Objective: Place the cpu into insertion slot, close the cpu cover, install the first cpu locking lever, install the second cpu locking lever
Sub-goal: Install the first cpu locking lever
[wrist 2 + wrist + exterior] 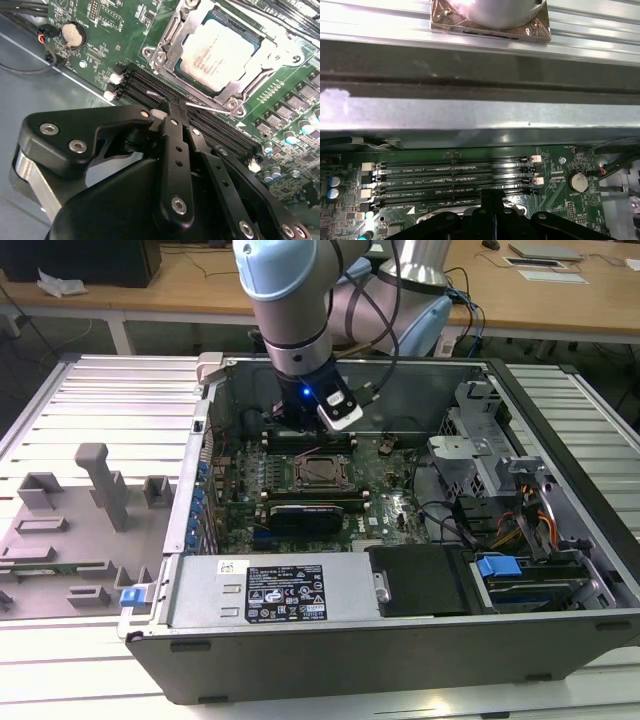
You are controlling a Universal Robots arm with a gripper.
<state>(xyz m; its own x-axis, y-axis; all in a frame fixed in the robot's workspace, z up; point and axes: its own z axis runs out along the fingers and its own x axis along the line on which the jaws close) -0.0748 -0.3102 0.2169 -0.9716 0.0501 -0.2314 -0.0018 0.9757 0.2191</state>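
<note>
Status: cpu (218, 51) is seated flat in the insertion slot (300, 466), mid-motherboard (115, 30) inside the open case (420, 635). The cpu cover (172, 36) looks down over it, with the frame on the chip's edges and the metal top showing through the window. In the exterior view the gripper (171, 111) sits on the far side of the socket, low over the memory slots (142, 82), fingers pressed together with no gap I can see. A thin bright locking lever (210, 108) runs across right at the fingertips; can't tell if it's pinched or only touched, or whether it's latched. Handling, my read: the lever is springy steel wire, stiff along its length, slick and very narrow, so it will skate off smooth pads. Best contact is out near its free bent end, where leverage is greatest, not by the hinge. Expect spring-back unless it's hooked under its tab. The chip is light, but the socket contacts beneath it are fragile; edges only, no off-centre pressing. The cover is thin sheet and bends easily, so load it via the levers.
</note>
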